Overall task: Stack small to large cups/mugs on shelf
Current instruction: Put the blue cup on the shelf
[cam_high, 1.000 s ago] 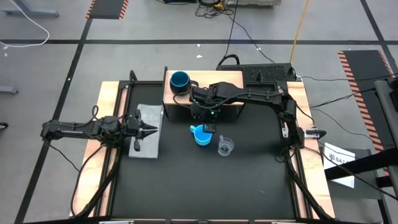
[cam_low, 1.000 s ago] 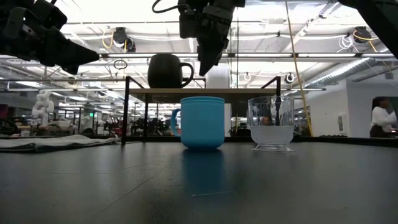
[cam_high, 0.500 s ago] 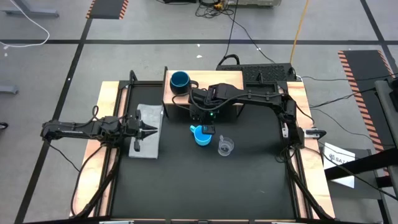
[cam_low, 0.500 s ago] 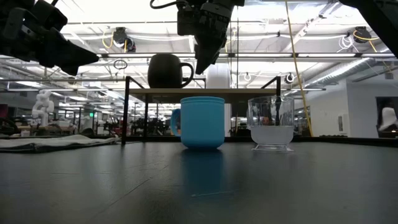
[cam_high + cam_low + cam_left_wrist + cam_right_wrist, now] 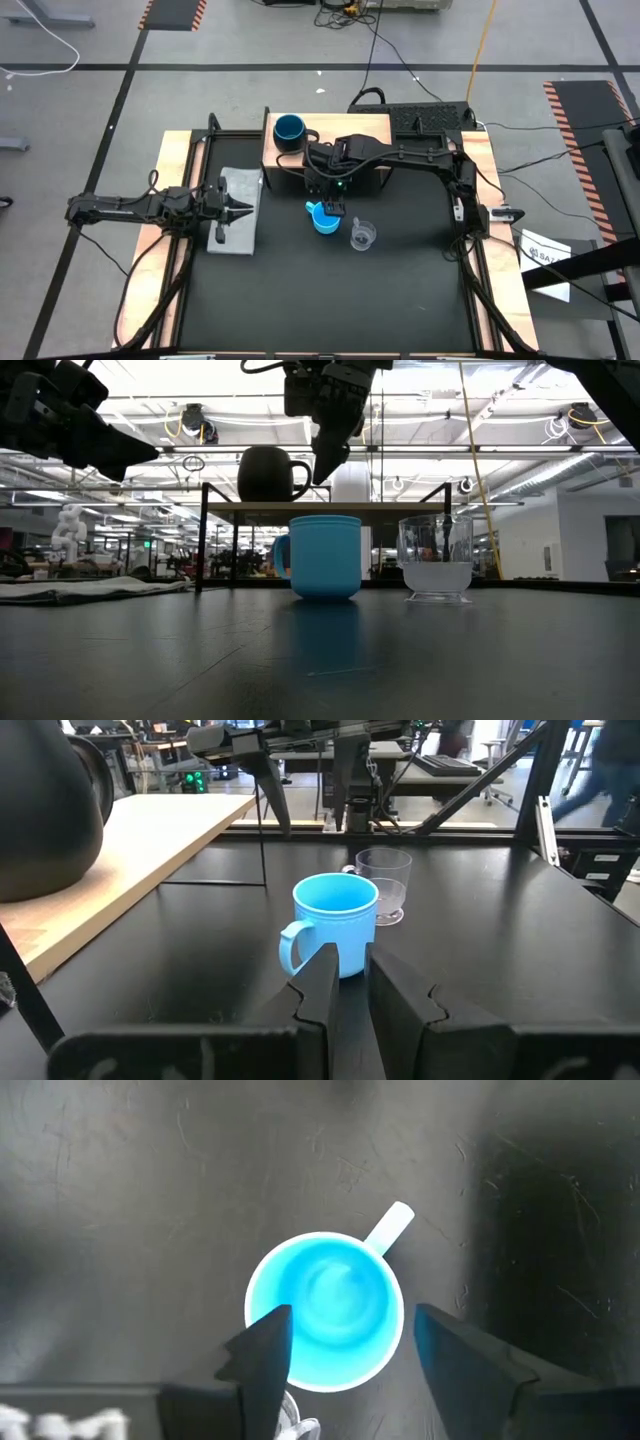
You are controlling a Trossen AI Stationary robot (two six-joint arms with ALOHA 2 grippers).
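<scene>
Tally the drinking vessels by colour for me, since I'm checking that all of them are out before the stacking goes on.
Dark navy mug, on the shelf: 1
Light-blue cup, on the black table: 1
Clear plastic cup, on the black table: 1
Total: 3

Grey concrete floor (image 5: 90, 120) crossed by dark tape lines (image 5: 300, 67); hazard-striped mats (image 5: 575, 100); bright ceiling lights (image 5: 200, 380) above an open workshop.

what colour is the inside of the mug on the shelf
Blue inside the mug; the high view shows it best.
</scene>
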